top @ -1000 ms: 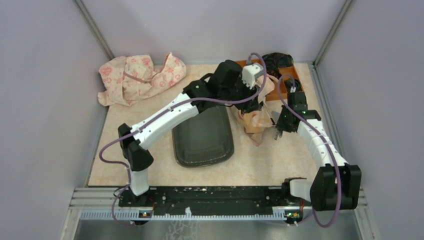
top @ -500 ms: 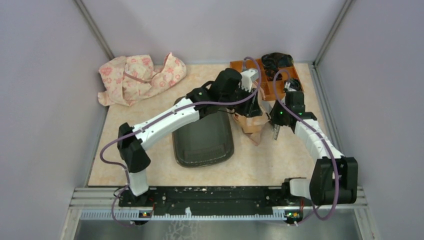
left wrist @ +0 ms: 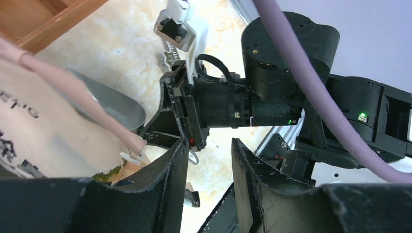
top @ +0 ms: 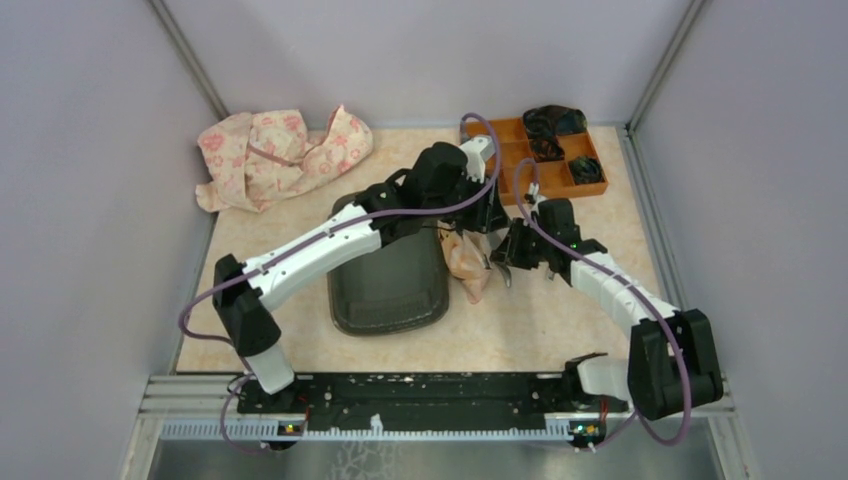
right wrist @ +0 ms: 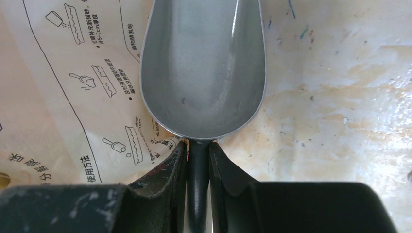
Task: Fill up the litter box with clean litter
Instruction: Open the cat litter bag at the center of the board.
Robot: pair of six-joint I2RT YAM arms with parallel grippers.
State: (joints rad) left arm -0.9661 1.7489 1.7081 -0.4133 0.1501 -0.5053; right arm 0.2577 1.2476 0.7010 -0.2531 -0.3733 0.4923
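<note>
The dark litter box (top: 388,288) lies at the table's middle, and its floor looks bare. A peach printed bag (top: 468,262) stands just right of it and also shows in the left wrist view (left wrist: 43,126). A little green clean litter (left wrist: 109,171) shows at the bag's mouth. My left gripper (top: 478,222) is above the bag. Its jaws (left wrist: 209,141) stand apart with only the table between them, and the bag lies against the outer side of one finger. My right gripper (top: 508,252) (right wrist: 197,145) is shut on the black handle of the empty grey metal scoop (right wrist: 204,68), whose bowl rests against the bag (right wrist: 73,97).
An orange compartmented organiser (top: 545,160) with dark items stands at the back right. A crumpled pink floral cloth (top: 280,150) lies at the back left. Grey walls close in three sides. The arms' rail (top: 420,395) runs along the near edge.
Both arms have swung left toward the litter box. The bag has moved left with them, the box has shifted slightly left, and the organiser now shows more fully.
</note>
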